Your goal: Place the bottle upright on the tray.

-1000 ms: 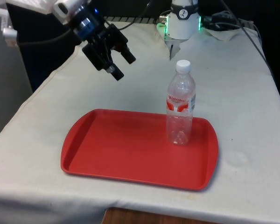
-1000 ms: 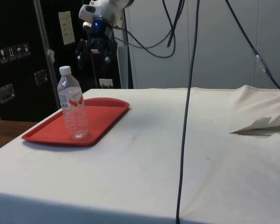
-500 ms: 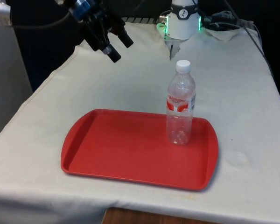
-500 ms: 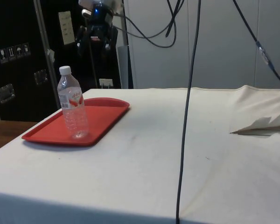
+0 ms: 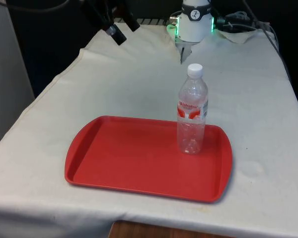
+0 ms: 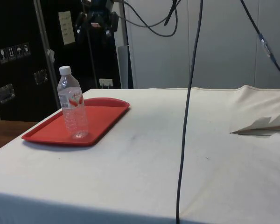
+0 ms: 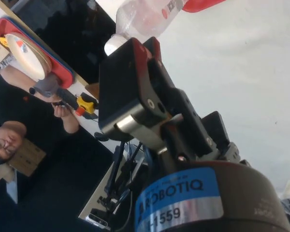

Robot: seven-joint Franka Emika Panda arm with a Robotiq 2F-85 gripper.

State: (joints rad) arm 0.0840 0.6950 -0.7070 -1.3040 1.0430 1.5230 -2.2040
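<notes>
Bottle (image 5: pixel 192 110) stands upright on the red tray (image 5: pixel 119 158), right of frame centre in the front view, near the tray's right rim; cap on, base flat, no lean visible. In the side view it sits at the left, toward the tray's near edge (image 6: pixel 51 138).

Tool (image 5: pixel 120 29) is at the upper left of the front view, high above the bench (image 5: pixel 248 99) and well apart from the bottle. Holds nothing. Its fingers are apart.

Judgement: placement looks complete; the step in hand is the retreat. To do it well, keep the path up and away from the bottle, no sweep over the tray, no cable drag across the cloth.
</notes>
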